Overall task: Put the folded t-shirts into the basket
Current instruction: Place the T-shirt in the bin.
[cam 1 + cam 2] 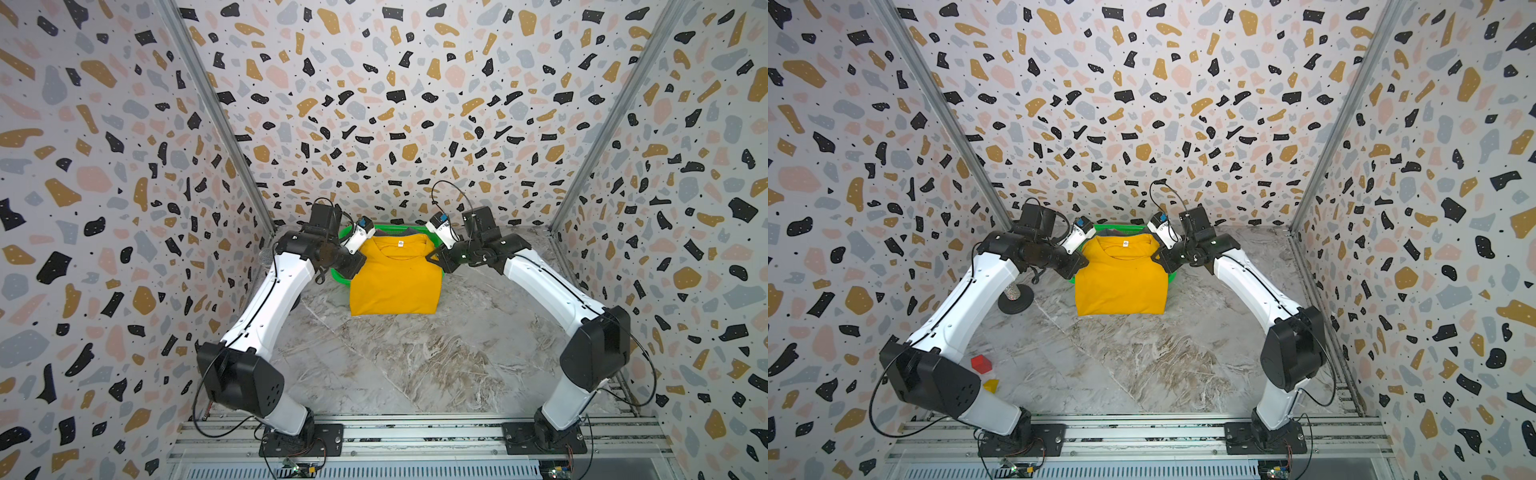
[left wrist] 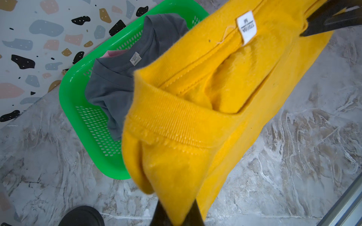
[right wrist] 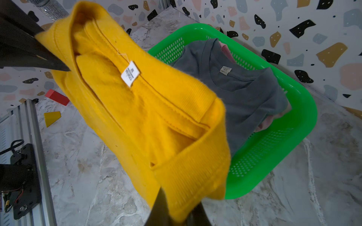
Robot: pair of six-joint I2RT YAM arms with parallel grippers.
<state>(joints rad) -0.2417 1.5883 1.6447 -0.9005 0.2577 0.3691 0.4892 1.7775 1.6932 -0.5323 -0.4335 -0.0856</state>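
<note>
Left gripper (image 1: 358,262) and right gripper (image 1: 434,256) each clamp a collar-end corner of the mustard yellow t-shirt (image 1: 395,278); it hangs stretched between them; the green basket (image 2: 66,94), holding the grey t-shirt (image 2: 117,84), lies just beyond and below, equally near both arms.

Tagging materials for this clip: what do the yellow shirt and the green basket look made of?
Yellow shirt: soft knit cloth, matte, likely cotton; ribbed collar, fuzzy surface. Green basket: glossy moulded plastic, by its sheen and perforated walls.
</note>
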